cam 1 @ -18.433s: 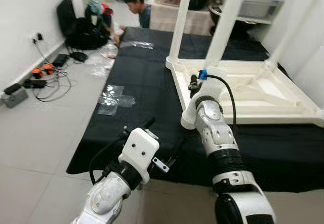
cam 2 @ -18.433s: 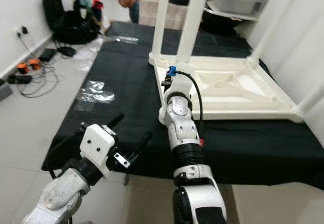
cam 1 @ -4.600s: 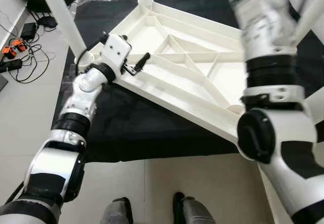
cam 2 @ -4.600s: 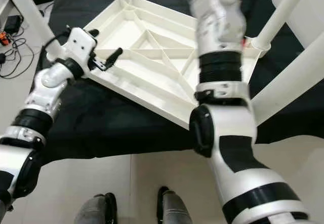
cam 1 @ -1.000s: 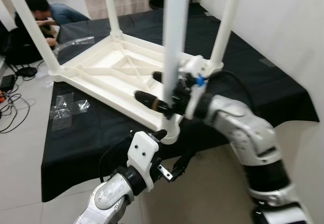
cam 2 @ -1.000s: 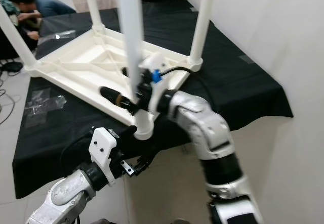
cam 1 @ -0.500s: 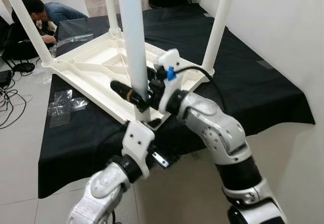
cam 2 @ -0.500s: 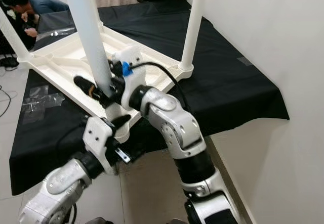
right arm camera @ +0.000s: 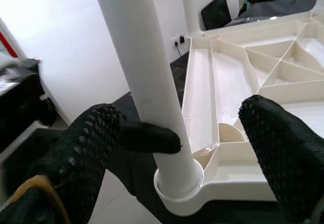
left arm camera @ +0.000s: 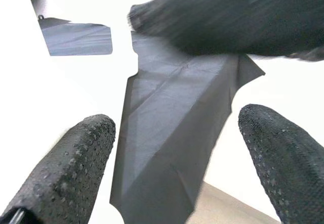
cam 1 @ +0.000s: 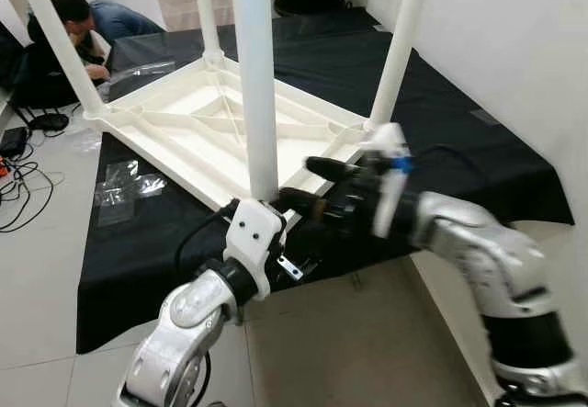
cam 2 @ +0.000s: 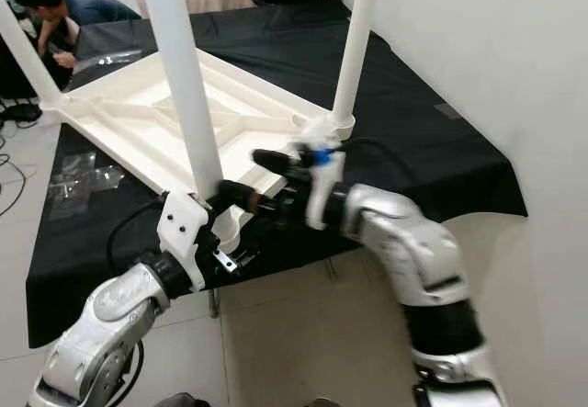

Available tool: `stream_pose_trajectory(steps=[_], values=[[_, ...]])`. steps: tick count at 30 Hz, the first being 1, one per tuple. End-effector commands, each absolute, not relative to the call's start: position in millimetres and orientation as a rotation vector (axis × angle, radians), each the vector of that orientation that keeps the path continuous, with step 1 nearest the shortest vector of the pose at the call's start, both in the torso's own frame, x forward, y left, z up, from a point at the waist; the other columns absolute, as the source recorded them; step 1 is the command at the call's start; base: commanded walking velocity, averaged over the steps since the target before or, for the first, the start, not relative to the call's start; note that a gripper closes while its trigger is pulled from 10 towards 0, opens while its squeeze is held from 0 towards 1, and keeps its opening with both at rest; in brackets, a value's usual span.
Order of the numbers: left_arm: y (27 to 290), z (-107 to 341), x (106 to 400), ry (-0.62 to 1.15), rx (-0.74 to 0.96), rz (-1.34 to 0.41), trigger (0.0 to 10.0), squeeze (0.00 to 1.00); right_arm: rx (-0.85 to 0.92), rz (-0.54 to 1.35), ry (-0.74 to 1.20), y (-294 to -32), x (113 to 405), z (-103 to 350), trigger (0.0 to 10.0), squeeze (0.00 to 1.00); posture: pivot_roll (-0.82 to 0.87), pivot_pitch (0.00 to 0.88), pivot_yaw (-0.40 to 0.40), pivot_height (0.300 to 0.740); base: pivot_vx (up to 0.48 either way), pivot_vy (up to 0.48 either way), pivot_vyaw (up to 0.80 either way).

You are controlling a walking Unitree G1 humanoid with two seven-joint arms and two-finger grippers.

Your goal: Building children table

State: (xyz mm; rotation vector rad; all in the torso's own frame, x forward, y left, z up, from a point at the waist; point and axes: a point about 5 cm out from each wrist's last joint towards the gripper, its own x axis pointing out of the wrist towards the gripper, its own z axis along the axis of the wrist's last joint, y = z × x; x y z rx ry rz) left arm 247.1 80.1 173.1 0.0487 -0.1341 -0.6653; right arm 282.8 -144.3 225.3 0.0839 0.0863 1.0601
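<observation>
The white children's table lies upside down on a black cloth, its white legs standing up. The near leg sits in the front corner socket. My right gripper is open just to the right of that leg's base, fingers pointing at it and holding nothing. In the right wrist view the leg stands ahead between the black fingers. My left gripper is open at the table's front corner below the leg; its pads frame the cloth edge.
A person crouches at the far left end of the cloth. Cables and a plastic wrapper lie on the tiled floor at left. A white wall closes the right side. Three other legs rise from the table.
My right gripper has drawn back to the right, off the near leg it was around half a second ago. My left gripper has come up closer to the front corner.
</observation>
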Motion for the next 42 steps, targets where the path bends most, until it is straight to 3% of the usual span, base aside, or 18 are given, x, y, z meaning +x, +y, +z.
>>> stream_pose_trajectory(steps=[1, 5, 8, 10, 12, 15, 20, 23, 31, 34, 38, 42], values=[[93, 173, 257, -0.146, 0.094, -0.577, 10.0, 0.00, 0.105, 1.083, 0.076, -154, 279, 226, 10.0, 0.00, -0.02, 0.082, -0.016, 0.740, 0.000, 0.000, 0.00], [98, 170, 264, -0.139, 0.121, -0.520, 10.0, 0.00, 0.104, 0.994, 0.093, -173, 285, 220, 10.0, 0.00, -0.02, 0.083, -0.018, 0.740, 0.000, 0.000, 0.00], [113, 164, 268, -0.108, 0.188, -0.420, 10.0, 0.00, 0.079, 0.822, 0.114, -186, 300, 211, 10.0, 0.00, -0.01, 0.086, -0.017, 0.740, 0.000, 0.000, 0.00], [113, 164, 268, -0.108, 0.188, -0.420, 10.0, 0.00, 0.079, 0.822, 0.114, -186, 300, 211, 10.0, 0.00, -0.01, 0.086, -0.017, 0.740, 0.000, 0.000, 0.00], [137, 158, 264, -0.075, 0.255, -0.285, 10.0, 0.00, 0.067, 0.662, 0.114, -192, 316, 205, 10.0, 0.00, 0.01, 0.087, -0.021, 0.740, 0.000, 0.000, 0.00], [158, 154, 256, -0.048, 0.321, -0.155, 10.0, 0.00, 0.072, 0.572, 0.101, -193, 326, 203, 10.0, 0.00, 0.01, 0.086, -0.025, 0.740, 0.000, 0.000, 0.00], [169, 150, 247, -0.025, 0.352, -0.074, 10.0, 0.00, 0.075, 0.515, 0.061, -190, 334, 208, 10.0, 0.00, 0.01, 0.087, -0.031, 0.740, 0.000, 0.000, 0.00], [167, 150, 246, -0.035, 0.331, -0.073, 10.0, 0.00, 0.082, 0.504, 0.039, -189, 335, 210, 10.0, 0.00, 0.01, 0.088, -0.032, 0.740, 0.000, 0.000, 0.00], [130, 158, 245, -0.104, 0.246, -0.194, 10.0, 0.00, 0.134, 0.458, -0.039, -174, 338, 215, 10.0, 0.00, 0.01, 0.083, -0.027, 0.740, 0.000, 0.000, 0.00], [130, 158, 245, -0.104, 0.246, -0.194, 10.0, 0.00, 0.134, 0.458, -0.039, -174, 338, 215, 10.0, 0.00, 0.01, 0.083, -0.027, 0.740, 0.000, 0.000, 0.00], [107, 165, 240, -0.140, 0.196, -0.249, 10.0, 0.00, 0.202, 0.342, -0.096, -155, 363, 220, 10.0, 0.00, 0.03, 0.086, -0.032, 0.740, 0.000, 0.000, 0.00], [105, 170, 238, -0.153, 0.196, -0.247, 10.0, 0.00, 0.219, 0.290, -0.119, -149, 377, 224, 10.0, 0.00, 0.04, 0.097, -0.037, 0.740, 0.000, 0.000, 0.00]])
